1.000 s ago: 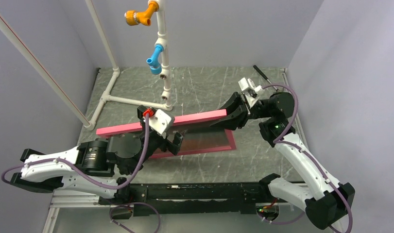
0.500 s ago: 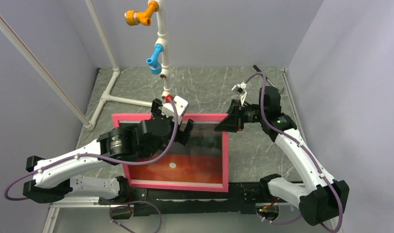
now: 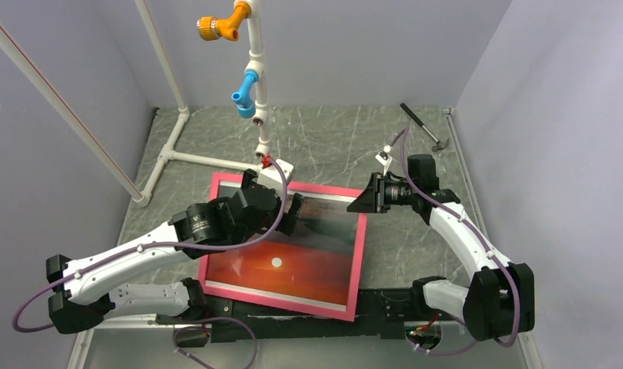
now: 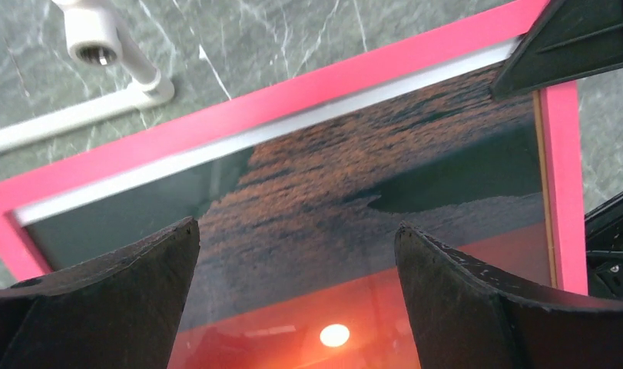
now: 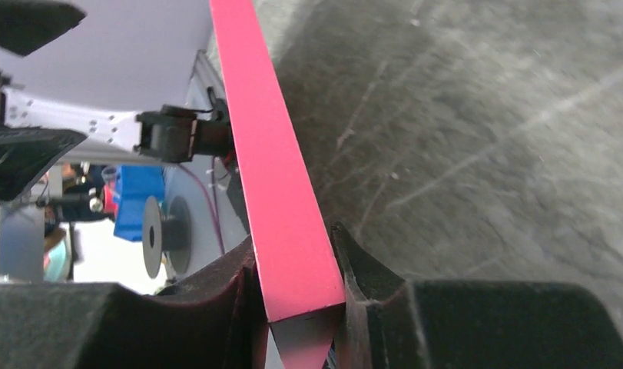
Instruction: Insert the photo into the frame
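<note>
The frame (image 3: 359,254), pink-red front up, holds the photo (image 3: 285,265): orange-red sky, small white sun, dark water towards the far edge. The frame sits skewed over the middle of the table, its near edge reaching the black base rail. My right gripper (image 3: 363,201) is shut on the frame's far right corner; in the right wrist view the pink edge (image 5: 281,192) is pinched between the jaws (image 5: 296,265). My left gripper (image 3: 290,211) is open and empty just above the photo's dark water (image 4: 308,192), near the far edge (image 4: 296,231).
A white pipe stand (image 3: 258,92) with orange and blue fittings rises behind the frame, and its foot (image 4: 101,38) shows in the left wrist view. Its base pipes (image 3: 208,159) lie at the far left. A small dark hammer (image 3: 423,127) lies at the far right.
The frame swung from standing edge-on to front up, so the sunset photo now shows, then turned slightly clockwise. My right gripper kept its hold. My left gripper moved down.
</note>
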`<state>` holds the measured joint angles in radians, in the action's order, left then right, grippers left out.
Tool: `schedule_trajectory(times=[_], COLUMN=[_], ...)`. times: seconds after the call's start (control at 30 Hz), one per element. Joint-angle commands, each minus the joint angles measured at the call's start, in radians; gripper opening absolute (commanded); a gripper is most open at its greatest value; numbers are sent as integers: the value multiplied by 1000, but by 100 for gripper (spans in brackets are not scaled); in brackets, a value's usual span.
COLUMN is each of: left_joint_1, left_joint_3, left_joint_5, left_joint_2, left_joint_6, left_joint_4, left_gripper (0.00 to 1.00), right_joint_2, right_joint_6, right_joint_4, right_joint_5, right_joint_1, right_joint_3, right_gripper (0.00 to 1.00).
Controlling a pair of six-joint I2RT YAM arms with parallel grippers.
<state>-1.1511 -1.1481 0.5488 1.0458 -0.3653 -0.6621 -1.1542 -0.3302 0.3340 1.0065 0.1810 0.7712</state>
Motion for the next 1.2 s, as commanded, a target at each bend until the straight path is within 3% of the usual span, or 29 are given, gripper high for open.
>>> schedule_trajectory(times=[0.0,0.37,0.63,0.73,0.87,1.1,1.17], left_joint_1=[30,34,34,34,34,34,34], left_joint_3=[39,62,114,164,228,308,335], left_joint_5=[-63,-105,-131,-137,-159,-203,-214], left_joint_2=[-11,10,19,10,4,20,20], left_joint_6=[-72,-129,-192,-241,-313,-449,-503], left_joint_4=[38,35,39,53,67,68,67], left_gripper=[99,99,99,99,99,99,99], right_joint_2=[16,-5,-87,-143,-203,-156,-135], right_joint_6=[40,36,18,31,41,59,70], right_joint_4=[-80,-182,-252,-235,-204,-172,-158], right_joint_5=[-313,-575,-597,-594,-587,-645,-650], right_joint_1=[-27,-86,-127,-142,-166,-171,-172], right_joint_3=[-50,-163,-149,-120,-84,-79,-73], right_gripper=[0,5,16,27,55,77,88])
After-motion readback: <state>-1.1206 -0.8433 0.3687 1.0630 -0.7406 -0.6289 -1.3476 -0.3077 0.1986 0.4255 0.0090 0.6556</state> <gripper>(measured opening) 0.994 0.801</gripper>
